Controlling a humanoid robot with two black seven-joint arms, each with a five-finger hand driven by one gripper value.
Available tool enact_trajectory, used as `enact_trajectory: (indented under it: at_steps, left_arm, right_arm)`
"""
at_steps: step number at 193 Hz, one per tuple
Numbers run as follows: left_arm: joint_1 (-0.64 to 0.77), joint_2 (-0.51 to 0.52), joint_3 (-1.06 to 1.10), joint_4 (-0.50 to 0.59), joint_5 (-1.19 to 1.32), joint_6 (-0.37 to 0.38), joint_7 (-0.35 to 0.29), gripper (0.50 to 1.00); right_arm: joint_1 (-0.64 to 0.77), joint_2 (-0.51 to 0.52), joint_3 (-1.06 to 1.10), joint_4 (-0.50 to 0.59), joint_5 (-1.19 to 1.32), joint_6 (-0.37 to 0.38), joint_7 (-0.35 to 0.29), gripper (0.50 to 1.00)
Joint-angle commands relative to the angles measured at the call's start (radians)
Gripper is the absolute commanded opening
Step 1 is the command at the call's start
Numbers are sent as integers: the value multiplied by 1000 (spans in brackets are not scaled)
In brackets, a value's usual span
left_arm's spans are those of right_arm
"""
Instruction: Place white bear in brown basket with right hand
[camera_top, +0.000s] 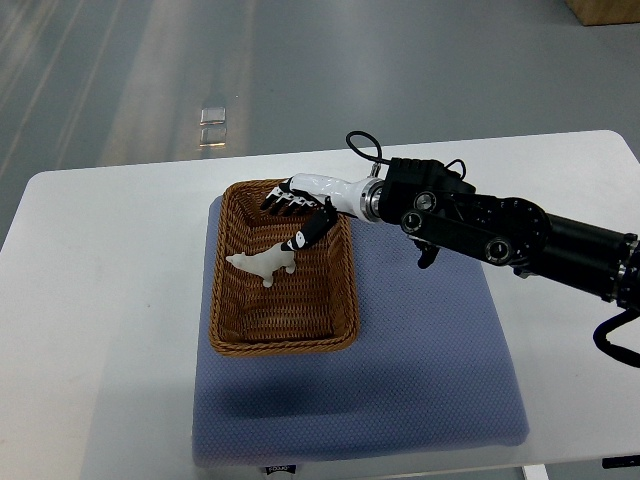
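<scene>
table (100, 300): white top, filled most of your top view, grey floor past its far edge.
mat (430, 360): blue-grey pad, lay flat on the table, sat under the basket and ran well out to its right.
right arm (520, 240): black, came in from your right edge, reached left across the mat's far side to the basket's far right corner.
brown basket (285, 345): woven rectangle, sat on the mat's left part, long side ran away from you, upright.
right hand (300, 205): white palm, black-tipped fingers (275, 203), was over the basket's far end. fingers were spread along the far rim and nothing was gripped. thumb (310, 232) pointed down toward the bear, looked to be touching or just beside its rear; you can't tell which from this view.
white bear (263, 264): lay inside the basket, on its floor, in the far half, head toward the left wall. it was loose, not clasped.
floor object (212, 122): small clear thing on the floor past the table, too small to tell what.
left arm: not visible to you.
</scene>
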Motion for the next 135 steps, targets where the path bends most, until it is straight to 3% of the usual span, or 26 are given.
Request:
enact_trajectory:
  at_steps: [1, 37, 51, 93, 135]
  left_arm:
    - [-1, 0, 0, -1, 0, 0, 0, 1000]
    - [-1, 0, 0, -1, 0, 0, 0, 1000]
    - [1, 0, 0, -1, 0, 0, 0, 1000]
    - [-1, 0, 2, -3, 0, 0, 2, 1000]
    - [1, 0, 2, -3, 0, 1, 0, 1000]
  right_arm:
    - [8, -27, 48, 1, 2, 1, 6, 848]
    - [-13, -76, 246, -2, 10, -8, 11, 862]
    - [-79, -78, 387, -2, 10, -28, 11, 897]
    - [-239, -58, 701, -4, 24, -35, 2, 921]
    - [-309, -59, 793, -21, 347, -38, -1, 924]
